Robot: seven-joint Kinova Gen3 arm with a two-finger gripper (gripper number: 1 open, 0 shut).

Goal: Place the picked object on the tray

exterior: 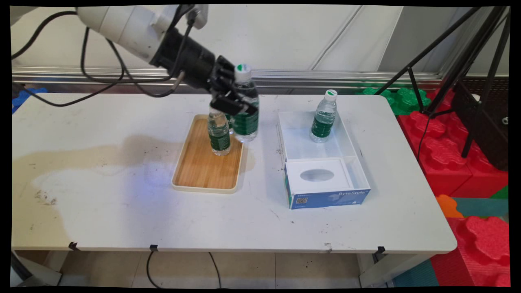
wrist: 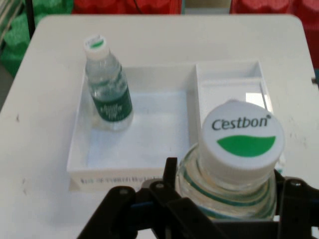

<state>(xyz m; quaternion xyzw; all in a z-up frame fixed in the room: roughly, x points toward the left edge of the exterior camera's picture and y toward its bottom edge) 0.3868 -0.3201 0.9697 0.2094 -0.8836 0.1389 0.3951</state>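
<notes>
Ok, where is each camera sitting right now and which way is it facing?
Main view: fixed above the table's near side, looking across the table to the wall; shows arm and gripper.
Hand view: on the hand, looking past the held bottle to the white box; shows the black linkage.
Shared: held bottle, white box, boxed bottle.

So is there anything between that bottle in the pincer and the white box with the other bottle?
Nothing visible. The pincer is shut on the held bottle, lifted above the wooden tray's right edge. Only bare table separates it from the white box, where another bottle stands at the far end.
</notes>
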